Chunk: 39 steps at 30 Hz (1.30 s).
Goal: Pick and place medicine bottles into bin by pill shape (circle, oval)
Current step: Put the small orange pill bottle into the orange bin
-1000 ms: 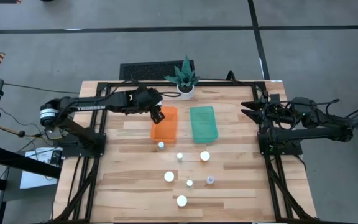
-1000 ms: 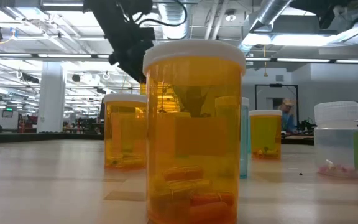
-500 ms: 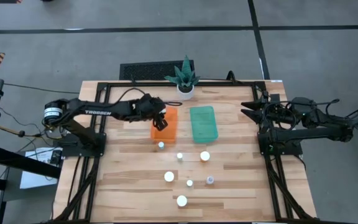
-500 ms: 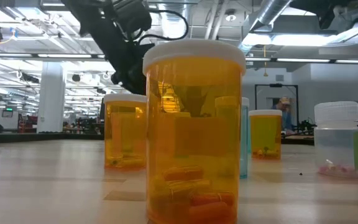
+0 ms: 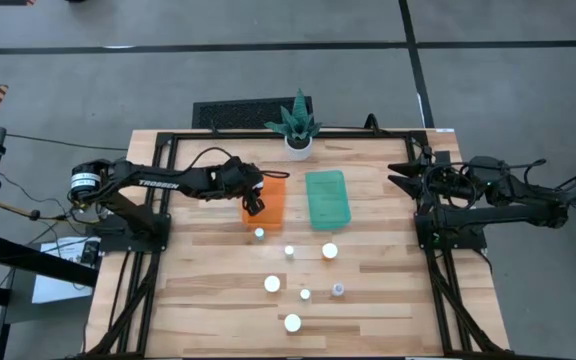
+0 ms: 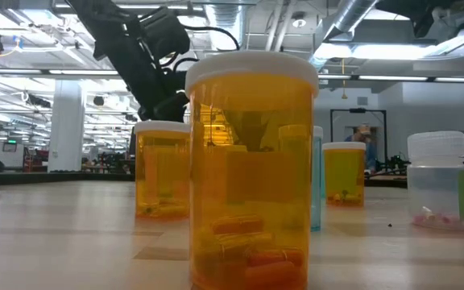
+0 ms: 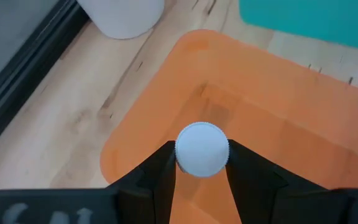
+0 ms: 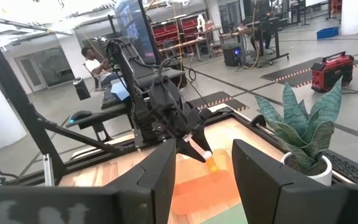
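Now the left gripper (image 7: 201, 163), clenched on a white-capped bottle (image 7: 202, 149), has dropped lower over the far end of the orange bin (image 5: 265, 199) than 1 second ago, so release looks close. Beside it, the green bin (image 5: 327, 197) sits untouched, and 7 bottles (image 5: 292, 322) wait on the table (image 5: 208, 290). Parked at the table's edge, the right gripper (image 8: 202, 163) hangs with fingers spread.

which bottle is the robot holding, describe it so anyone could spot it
Start at the orange bin, left of the green bin. The left gripper hangs over it, shut on a white-capped bottle. It is the only bottle off the table; seven others stand nearer the front.
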### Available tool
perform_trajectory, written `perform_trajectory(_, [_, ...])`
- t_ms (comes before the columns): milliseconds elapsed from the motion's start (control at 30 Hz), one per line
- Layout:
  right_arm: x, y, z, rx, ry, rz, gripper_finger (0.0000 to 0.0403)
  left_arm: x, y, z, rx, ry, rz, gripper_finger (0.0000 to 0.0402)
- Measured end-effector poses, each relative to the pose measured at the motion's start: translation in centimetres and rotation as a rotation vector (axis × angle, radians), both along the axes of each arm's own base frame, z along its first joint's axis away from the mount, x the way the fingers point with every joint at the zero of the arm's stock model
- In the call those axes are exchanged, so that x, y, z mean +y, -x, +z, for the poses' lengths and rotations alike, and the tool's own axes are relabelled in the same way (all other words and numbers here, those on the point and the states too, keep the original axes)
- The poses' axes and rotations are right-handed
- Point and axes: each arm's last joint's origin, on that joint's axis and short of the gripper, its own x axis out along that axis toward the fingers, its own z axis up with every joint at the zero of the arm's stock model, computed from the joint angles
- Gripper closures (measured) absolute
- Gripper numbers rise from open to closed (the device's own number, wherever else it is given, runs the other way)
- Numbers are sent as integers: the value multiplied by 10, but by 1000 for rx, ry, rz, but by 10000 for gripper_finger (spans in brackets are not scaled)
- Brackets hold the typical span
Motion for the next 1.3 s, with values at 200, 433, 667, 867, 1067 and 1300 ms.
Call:
perform_trajectory(200, [0,0,0,0,0,0,234,5,-4,-12,22,19,-7,278])
perform_trajectory(433, [0,0,0,0,0,0,236,7,-10,-15,16,35,-5,278])
perform_trajectory(667, [0,0,0,1,0,0,232,8,-9,-16,36,25,-13,278])
perform_trajectory(867, [0,0,0,2,0,0,235,11,-7,-17,42,49,-13,278])
perform_trajectory(1067, [0,0,0,3,0,0,235,15,-5,-18,52,75,-12,278])
perform_trajectory(1300, [0,0,0,3,0,0,232,16,-3,-19,61,89,-15,278])
